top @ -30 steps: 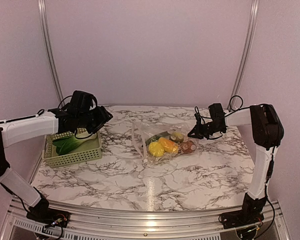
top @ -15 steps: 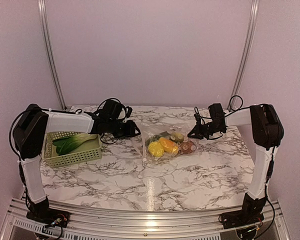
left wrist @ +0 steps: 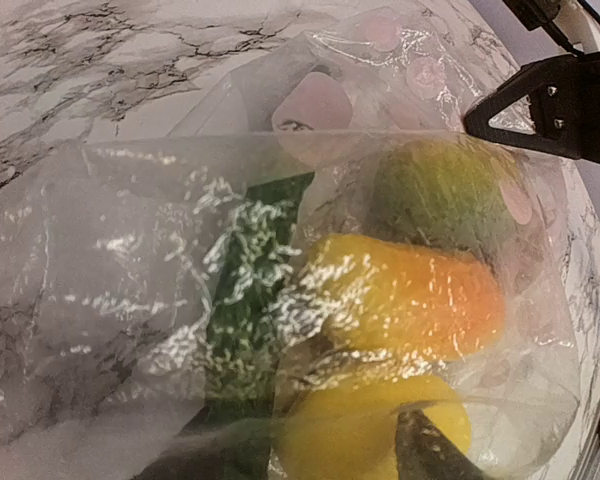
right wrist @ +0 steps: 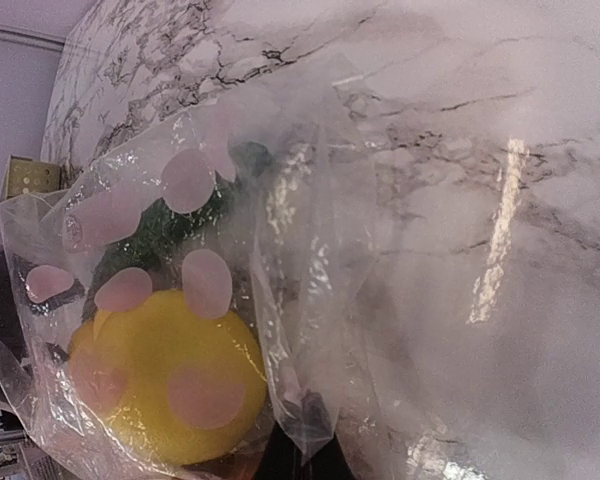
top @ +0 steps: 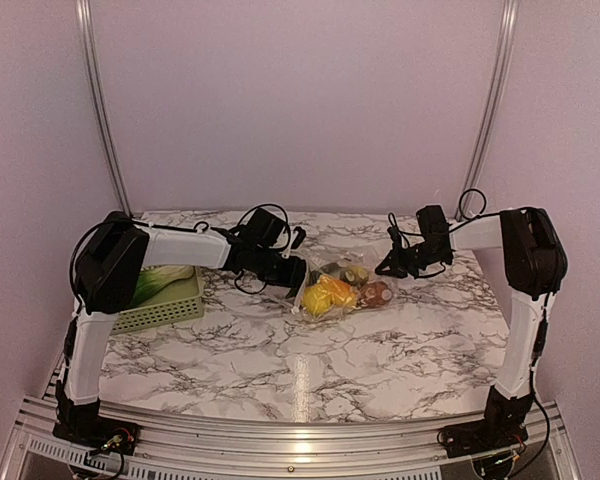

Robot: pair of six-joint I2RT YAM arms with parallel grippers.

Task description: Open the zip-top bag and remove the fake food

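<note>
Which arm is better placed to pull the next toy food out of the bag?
Left, probably. The left claw is up against the zip-top bag's left end, with the yellow piece and orange piece right before its camera. The right claw is shut on the bag's opposite edge, anchoring it.

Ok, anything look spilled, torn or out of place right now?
Nothing stands out. The bag is bunched up, the right fingers pinching its edge, the left fingers at its other end, the food inside. A leafy vegetable lies in the basket. No spill or tear shows.
</note>
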